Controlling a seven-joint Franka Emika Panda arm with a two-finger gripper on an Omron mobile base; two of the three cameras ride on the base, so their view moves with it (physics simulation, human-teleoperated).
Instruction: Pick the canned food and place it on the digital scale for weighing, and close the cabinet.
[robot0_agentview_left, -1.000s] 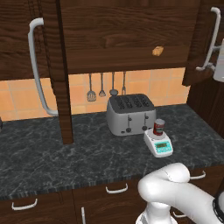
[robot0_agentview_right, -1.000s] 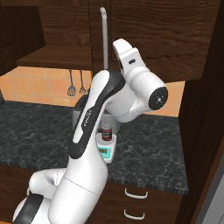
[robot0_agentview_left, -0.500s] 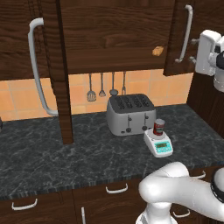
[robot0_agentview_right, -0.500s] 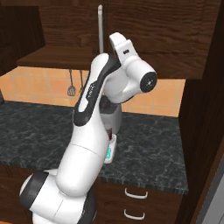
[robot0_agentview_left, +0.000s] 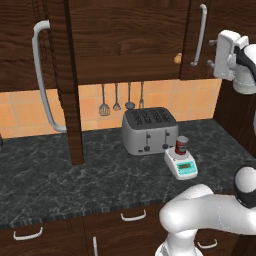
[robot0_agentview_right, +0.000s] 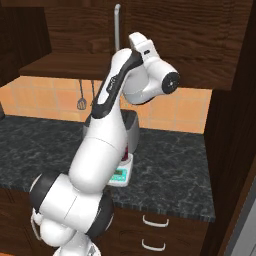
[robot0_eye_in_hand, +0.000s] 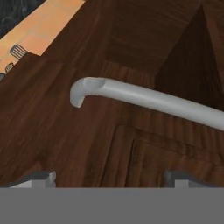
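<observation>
The red canned food stands upright on the white digital scale, right of the toaster; part of the scale peeks out past my arm. The dark wood cabinet has its right door swung nearly flush, silver handle facing out. My gripper is raised against that door's right side. In the hand view the door face and its handle are very close, and the fingertips stand far apart, so my gripper is open and holds nothing.
The cabinet's left door stands open edge-on, its long handle jutting over the counter. A grey toaster sits behind the scale. Utensils hang on the orange tile wall. A tan lump lies on the cabinet shelf. Drawers run below the counter.
The right cabinet door has swung leftward toward shut, and my hand has followed it in from the right edge. The can and the scale have not moved.
</observation>
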